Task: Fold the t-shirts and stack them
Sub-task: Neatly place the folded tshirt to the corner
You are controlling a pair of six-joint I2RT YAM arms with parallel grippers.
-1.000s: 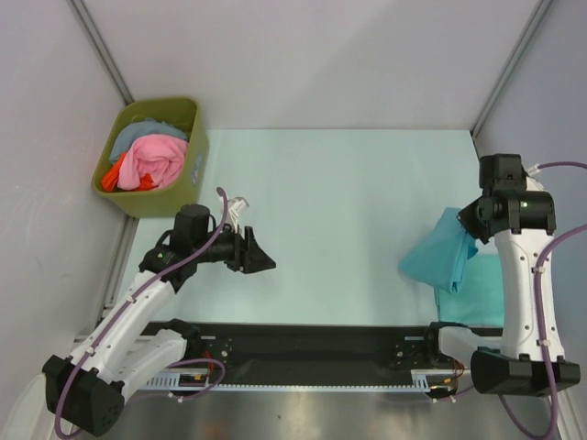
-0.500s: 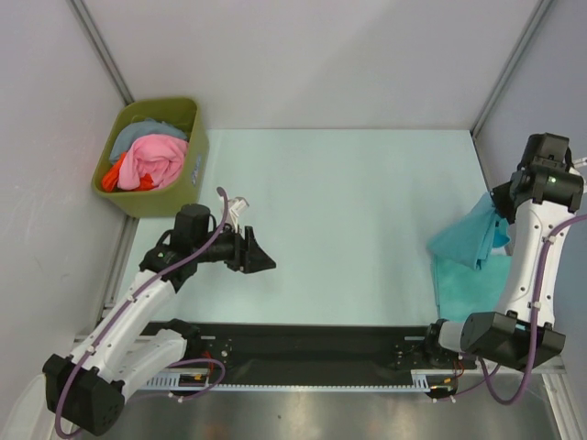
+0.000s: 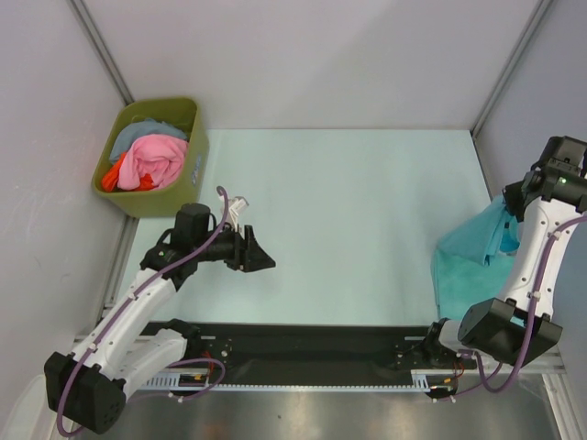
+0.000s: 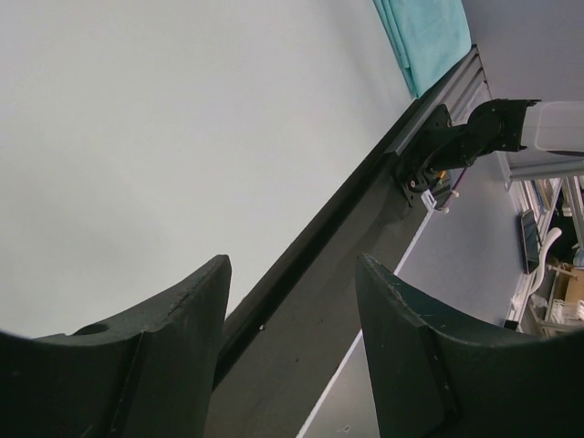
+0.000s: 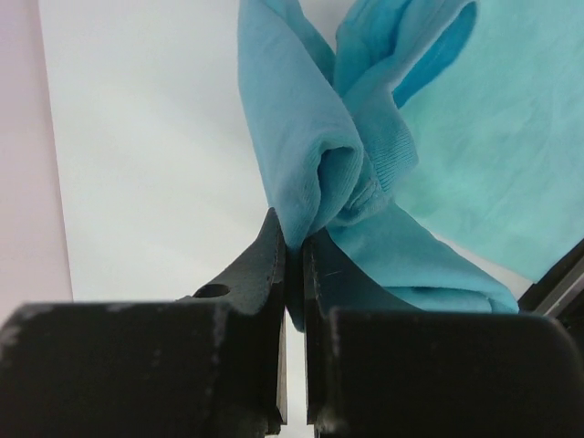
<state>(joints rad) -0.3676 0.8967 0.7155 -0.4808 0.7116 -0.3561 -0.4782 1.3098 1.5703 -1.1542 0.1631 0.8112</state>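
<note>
Two arms, two different jobs. The right gripper [image 5: 294, 239] is clamped tight on a bunched fold of a teal t-shirt [image 3: 470, 249], with fabric squeezed between the fingers. We read the high pinch at the right edge of the table [image 3: 348, 202] as a lift meant to let the cloth hang and drag out flat. The left gripper [image 3: 261, 261] hovers over the left part of the table, jaws apart, nothing in them. We judge it parked clear, waiting for an edge to take.

Shirt location: near-right corner of the table, upper end in the air at the pinch, lower end resting on the surface. The wrist view shows a flat teal layer [image 5: 493, 164] beneath the bunch; we cannot tell whether it is a second shirt or the same one.

Long axis: slants from the pinch, far and right, down toward near and left. Collar and hem are not identifiable.

Olive bin [image 3: 174, 197], far left, holds pink, orange and grey-blue cloth.
</note>
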